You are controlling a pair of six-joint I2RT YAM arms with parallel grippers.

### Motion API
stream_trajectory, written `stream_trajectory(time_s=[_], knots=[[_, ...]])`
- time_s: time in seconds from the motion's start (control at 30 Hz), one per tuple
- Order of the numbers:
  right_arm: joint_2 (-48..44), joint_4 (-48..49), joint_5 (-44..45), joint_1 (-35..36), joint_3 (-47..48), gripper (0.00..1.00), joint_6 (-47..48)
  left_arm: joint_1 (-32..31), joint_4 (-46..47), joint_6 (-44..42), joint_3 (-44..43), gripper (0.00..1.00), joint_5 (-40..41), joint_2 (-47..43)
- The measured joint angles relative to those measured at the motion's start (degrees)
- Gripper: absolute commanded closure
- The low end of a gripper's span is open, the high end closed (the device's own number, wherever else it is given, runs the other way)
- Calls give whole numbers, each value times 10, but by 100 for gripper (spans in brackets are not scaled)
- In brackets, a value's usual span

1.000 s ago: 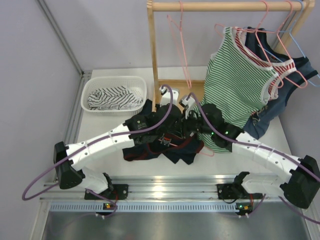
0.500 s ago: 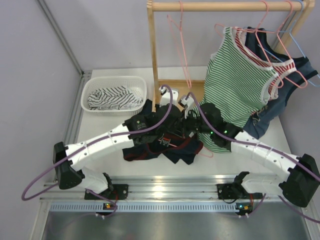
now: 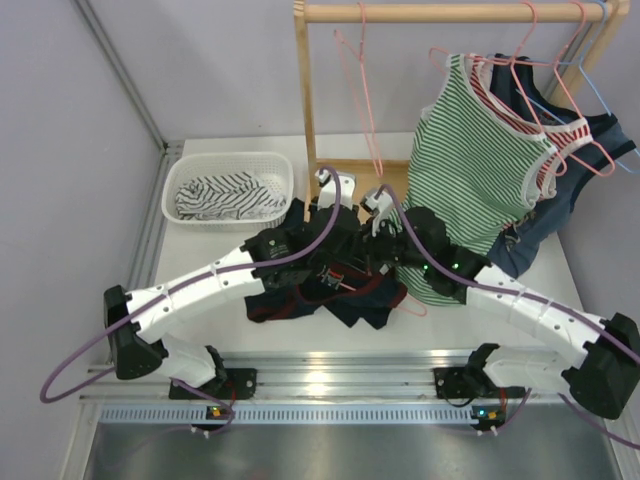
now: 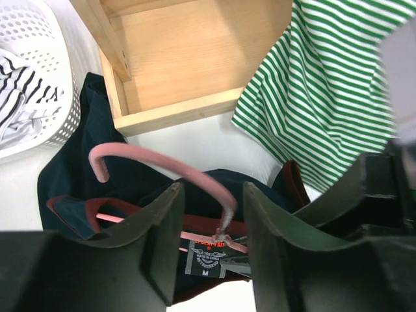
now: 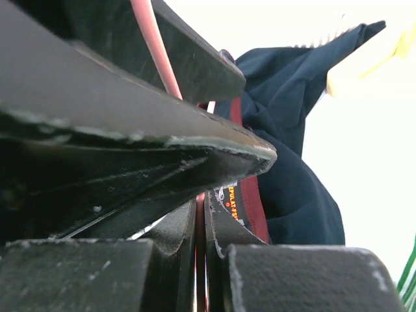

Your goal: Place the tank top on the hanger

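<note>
Tank top [image 4: 71, 169]: dark navy jersey cloth, soft and crumpled, maroon band at the neck. It lies in a heap on the white tabletop [image 3: 200, 290], just in front of the wooden rack's base [image 4: 195, 58]. A small label [image 4: 205, 257] shows at the neck opening.

Hanger [image 4: 162, 166]: thin pink wire with a rounded hook. It lies on top of the jersey, its lower wire running in under the maroon neckband.

Left claw [image 4: 211, 195]: dark fingers stand apart with a clear gap. The hook's shank passes between them, with nothing clamped.

Right claw [image 5: 201, 221]: fingers pressed together on the pink wire, which runs up from between them. Only a thin slit remains.

Green-and-white striped top [image 3: 480, 170]: ribbed-looking knit, hanging from the rack's rail [image 3: 450, 12] to the right, its hem close to the jersey.

White perforated plastic basket [image 3: 228, 160]: to the left on the tabletop, with black-and-white striped cloth [image 3: 225, 198] inside.
</note>
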State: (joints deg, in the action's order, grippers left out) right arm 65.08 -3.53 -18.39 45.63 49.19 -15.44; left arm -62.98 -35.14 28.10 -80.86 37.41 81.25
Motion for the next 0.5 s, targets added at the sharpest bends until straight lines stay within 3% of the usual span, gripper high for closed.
stream_trajectory(time_s=[0.1,0.27,0.5], knots=[[-21,0,11,3,0,100,0,0,0,1,-2,50,3,-7],[-55,1,30,4,0,100,-2,-1,-1,3,-17,37,10,-17],[-96,18,48,5,-29,100,-20,-6,-20,-4,-48,33,10,-38]])
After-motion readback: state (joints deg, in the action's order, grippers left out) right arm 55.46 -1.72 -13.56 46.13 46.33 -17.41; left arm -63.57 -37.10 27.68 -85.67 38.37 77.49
